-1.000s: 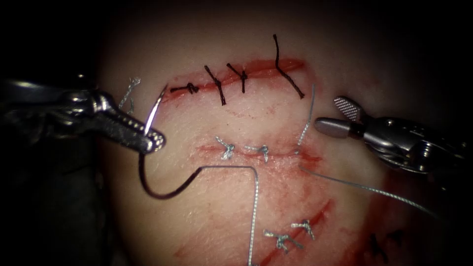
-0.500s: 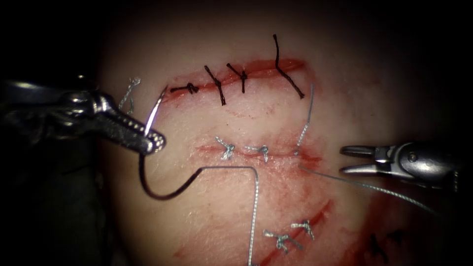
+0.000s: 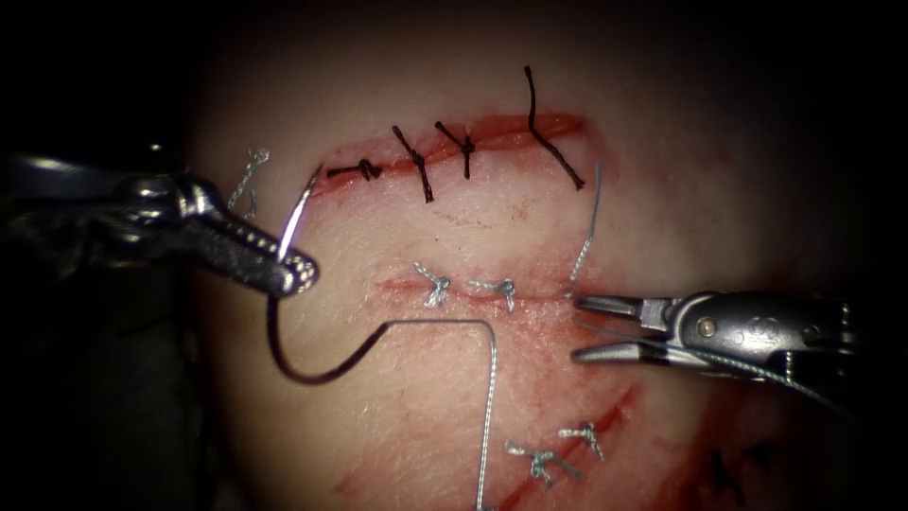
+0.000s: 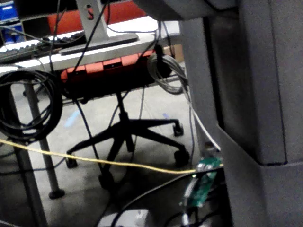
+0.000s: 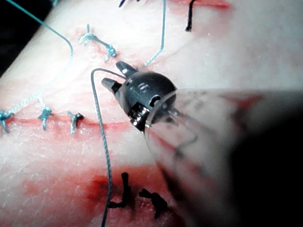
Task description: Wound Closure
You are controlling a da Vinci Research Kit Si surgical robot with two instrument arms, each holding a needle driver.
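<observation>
Here, the left hand (image 3: 288, 268) was clamped on the needle (image 3: 284, 322) near its pointed end, left of the middle cut (image 3: 492, 291). The needle's tip (image 3: 315, 173) pointed up toward the left end of the upper cut (image 3: 454, 142), and its curved body hung free below the jaws, clear of the tissue (image 3: 397, 397). The thread (image 3: 487, 397) ran from the needle's tail rightward, then bent sharply down across the tissue.

The right hand (image 3: 591, 329) (image 5: 112, 75) had its jaws parted at the right end of the middle cut, gripping nothing. A strand of thread (image 3: 738, 364) lay between the open jaws and trailed away to the right; another strand (image 3: 591, 222) rose from the cut's right end. Grey knots (image 3: 435, 284) sat on the middle cut, and dark stitches (image 3: 421, 166) crossed the upper cut. Red fluid (image 3: 605, 416) streaked the tissue.
</observation>
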